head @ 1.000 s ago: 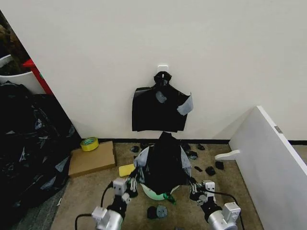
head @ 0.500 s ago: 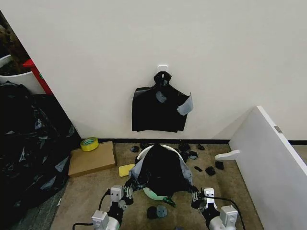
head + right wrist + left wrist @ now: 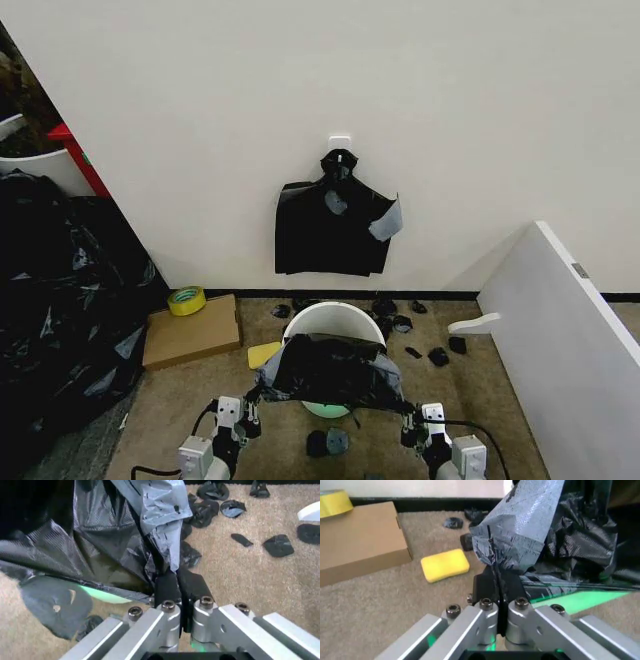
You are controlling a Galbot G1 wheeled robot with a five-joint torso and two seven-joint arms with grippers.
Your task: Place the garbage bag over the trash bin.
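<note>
Left gripper (image 3: 247,417) low in the head view, fingers pinched together on one edge of the thin, glossy, crinkled black plastic garbage bag (image 3: 330,368). In the left wrist view the same gripper (image 3: 498,583) has its two dark fingers pressed flat against each other with a grey-sheened fold of the bag (image 3: 555,536) caught between them.

Right gripper (image 3: 411,425) level with the left one, on the opposite side, also clamped on the bag's edge. Right wrist view: gripper (image 3: 180,585) closed tight, bag film (image 3: 100,536) rising from the fingertips.

The bag hangs stretched between the two grippers as a wide, sagging sheet. It lies in front of and over the near part of the round white plastic bucket-shaped trash bin (image 3: 335,318); the far rim of the bin stands clear beyond the bag. Pale green base of the bin (image 3: 325,409) visible just under the bag's lower edge, between the grippers.

Beyond the left gripper, on the beige carpet: a yellow rectangular sponge (image 3: 445,564), a flat brown cardboard box (image 3: 191,331) and a roll of yellow tape (image 3: 186,299). Beyond the right gripper: scattered black plastic scraps (image 3: 278,545).

On the wall behind the bin, a flat black bundle with a knotted top (image 3: 333,228) hangs from a white hook.
</note>
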